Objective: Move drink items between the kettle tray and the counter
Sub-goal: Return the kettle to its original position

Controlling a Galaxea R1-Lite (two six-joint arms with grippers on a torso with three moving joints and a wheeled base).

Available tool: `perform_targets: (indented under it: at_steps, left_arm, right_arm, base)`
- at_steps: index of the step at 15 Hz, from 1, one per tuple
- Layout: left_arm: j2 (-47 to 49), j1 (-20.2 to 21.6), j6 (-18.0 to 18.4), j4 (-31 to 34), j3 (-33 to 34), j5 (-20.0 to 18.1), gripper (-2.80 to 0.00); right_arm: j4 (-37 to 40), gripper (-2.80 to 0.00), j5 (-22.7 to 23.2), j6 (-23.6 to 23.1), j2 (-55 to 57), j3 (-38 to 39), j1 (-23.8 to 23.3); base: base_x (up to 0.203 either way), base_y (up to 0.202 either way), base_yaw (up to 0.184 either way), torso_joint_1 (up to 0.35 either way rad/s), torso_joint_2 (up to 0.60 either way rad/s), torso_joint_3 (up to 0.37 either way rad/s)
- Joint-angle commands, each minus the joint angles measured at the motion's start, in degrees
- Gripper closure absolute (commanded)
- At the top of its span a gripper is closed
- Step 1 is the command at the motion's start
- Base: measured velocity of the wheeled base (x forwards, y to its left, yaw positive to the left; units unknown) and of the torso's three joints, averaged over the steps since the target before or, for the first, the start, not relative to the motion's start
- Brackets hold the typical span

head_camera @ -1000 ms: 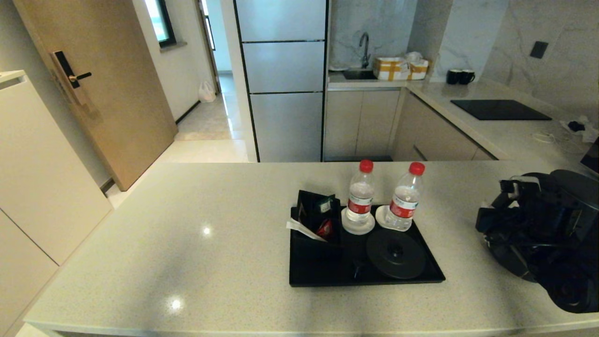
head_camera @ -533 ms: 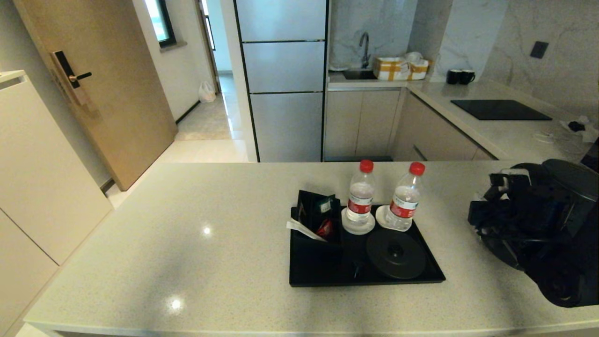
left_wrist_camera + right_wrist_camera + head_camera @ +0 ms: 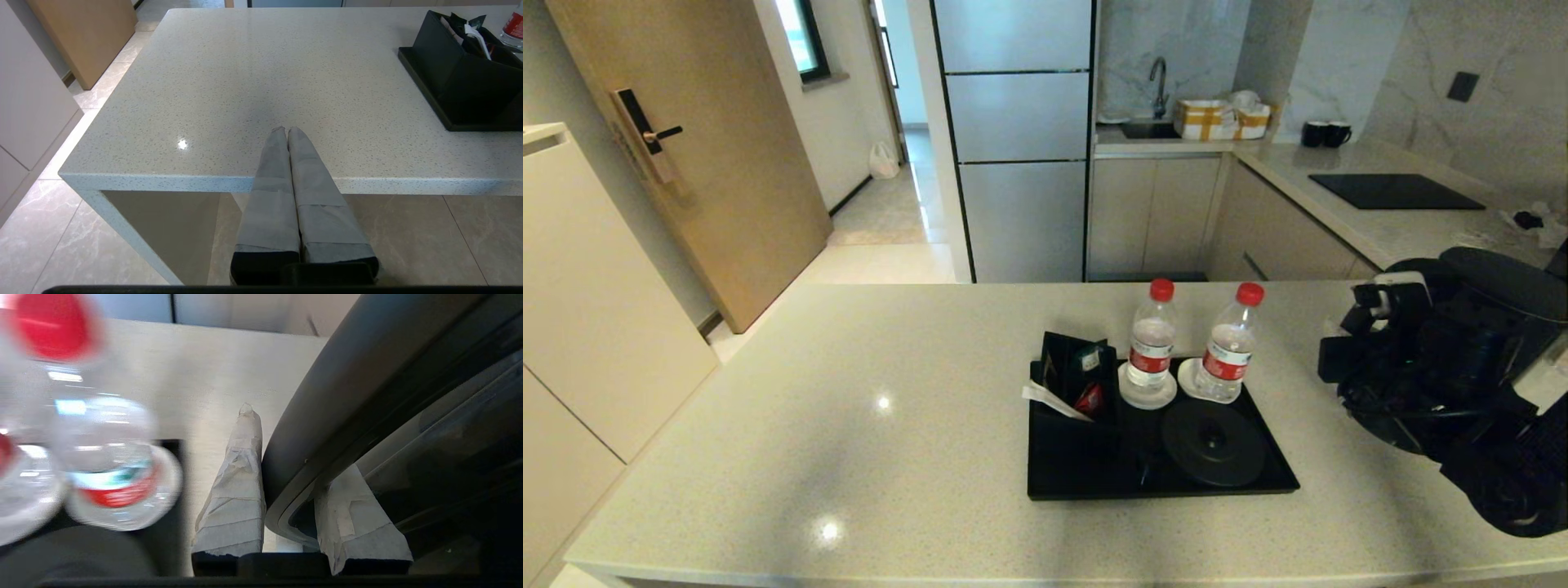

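Two grippers are fitted; only the right gripper [image 3: 286,490] is at work. In the right wrist view its grey taped fingers [image 3: 235,486] straddle the loop handle of the tall dark grey cylindrical electric kettle [image 3: 1494,327], one finger on each side of the handle bar, so the jaws are closed on that handle. In the head view the kettle hangs at the right side of the scene, apart from the tray and, as far as can be judged, clear of the broad pale beige speckled stone counter [image 3: 849,425]. A handle grip suits a carry: it keeps the body hanging below the wrist and leaves the underside free to seat on a base.

The left gripper [image 3: 288,134] sits parked at the near counter edge, its grey fingers pressed together and holding nothing.

Tray contents: the flat black rectangular kettle tray [image 3: 1094,486] carries the following.
- A round black kettle base disc [image 3: 1213,441] at its near right, unoccupied. This is the likely seat for the kettle.
- Two small clear plastic bottles with red caps and red-white labels, the left bottle [image 3: 1152,347] and the right bottle [image 3: 1229,347], each upright on a small white round saucer [image 3: 1147,396] along the far edge.
- A black sachet box [image 3: 1074,384] at the left, holding sachets and a white stirrer.
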Motion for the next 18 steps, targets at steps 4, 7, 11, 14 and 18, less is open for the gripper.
perform_targets:
  at_steps: [4,7,11,14,18]
  left_arm:
    - [0.05,0.0,0.01,-0.02,0.0,0.04,0.0]
    - [0.05,0.0,0.01,-0.02,0.0,0.04,0.0]
    - [0.05,0.0,0.01,-0.02,0.0,0.04,0.0]
    - [0.05,0.0,0.01,0.06,0.0,0.04,0.0]
    - [0.05,0.0,0.01,0.02,0.0,0.04,0.0]
  right_arm:
    - [-0.79,0.0,-7.8,-3.01,-1.19,0.38,11.22]
    - [-0.81,0.0,-10.41,-4.76,-1.04,1.65,16.5]
    - [-0.32,0.0,-13.32,-5.49,-1.13,2.59,21.34]
    - [-0.33,0.0,-14.97,-5.07,0.12,2.06,26.06]
    - [-0.42,0.0,-16.59,-4.52,1.45,0.85,29.85]
  base:
    - [0.0,0.0,0.0,0.0,0.0,0.0]
    - [0.0,0.0,0.0,0.0,0.0,0.0]
    - [0.0,0.0,0.0,0.0,0.0,0.0]
    - [0.0,0.0,0.0,0.0,0.0,0.0]
    - [0.0,0.0,0.0,0.0,0.0,0.0]
